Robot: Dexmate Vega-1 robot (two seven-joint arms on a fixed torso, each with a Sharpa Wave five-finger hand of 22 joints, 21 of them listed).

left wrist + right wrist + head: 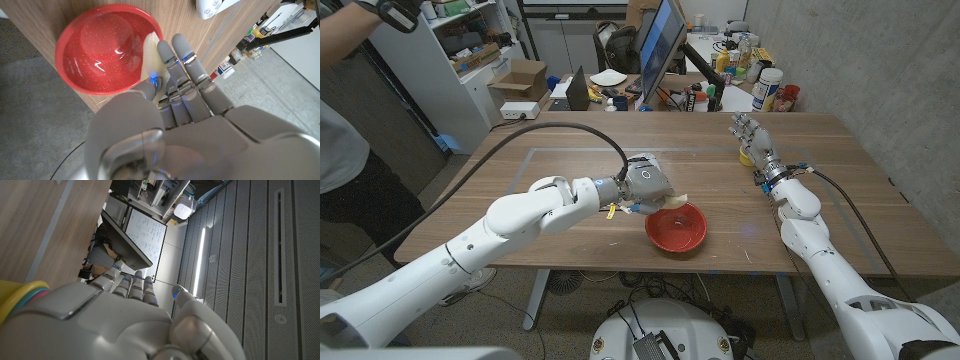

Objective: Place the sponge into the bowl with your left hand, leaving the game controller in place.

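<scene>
Just off the bowl's [676, 228] rim at about ten o'clock in the head view, the left hand [646, 184] grips the sponge [150, 52], a pale, cream-coloured piece pinched between thumb and fingers [182, 55]. In the left wrist view its free end hangs over the red bowl's rim and into the hollow, so it is held at the bowl but not yet let go. It looks light and soft; I judge it would squash under a hard squeeze and spring back when freed, with little risk of slipping or breaking. A hold across its middle or short edges should serve, as the fingers seem to have it now.

Much of the sponge is hidden behind the fingers, so its full shape and thickness cannot be told. The white game controller [214, 7] is cut off at the frame's edge, and in the head view the hand covers it. The right hand [753, 138] stands at the bench's [840, 180] two o'clock side, fingers apart and holding nothing, with a yellow thing [17, 300] partly hidden beside it.
</scene>
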